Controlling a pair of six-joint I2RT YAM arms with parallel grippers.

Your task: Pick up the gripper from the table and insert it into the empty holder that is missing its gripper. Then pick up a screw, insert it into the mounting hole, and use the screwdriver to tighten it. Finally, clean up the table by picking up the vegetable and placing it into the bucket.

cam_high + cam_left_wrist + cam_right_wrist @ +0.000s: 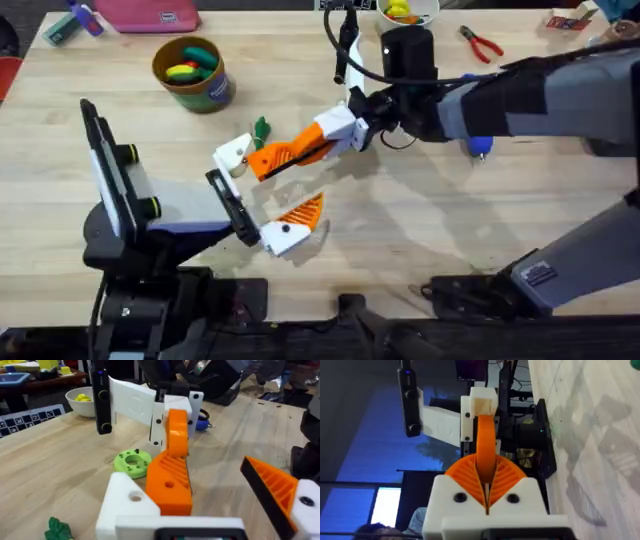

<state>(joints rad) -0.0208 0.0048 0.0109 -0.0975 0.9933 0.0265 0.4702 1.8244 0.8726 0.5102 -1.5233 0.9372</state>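
At the overhead frame's centre, my right gripper (285, 153) clamped the orange gripper (278, 155) against the holder (234, 153) of my left gripper (262, 195), spread wide.

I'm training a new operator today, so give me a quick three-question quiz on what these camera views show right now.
1. True or false: the vegetable lies outside the bucket.
2. What is the right gripper shut on? A) the orange gripper B) the screwdriver C) the pliers
3. Fill in: the left gripper has ___ orange pad fitted.

Key: 1 true; 2 A; 3 one.
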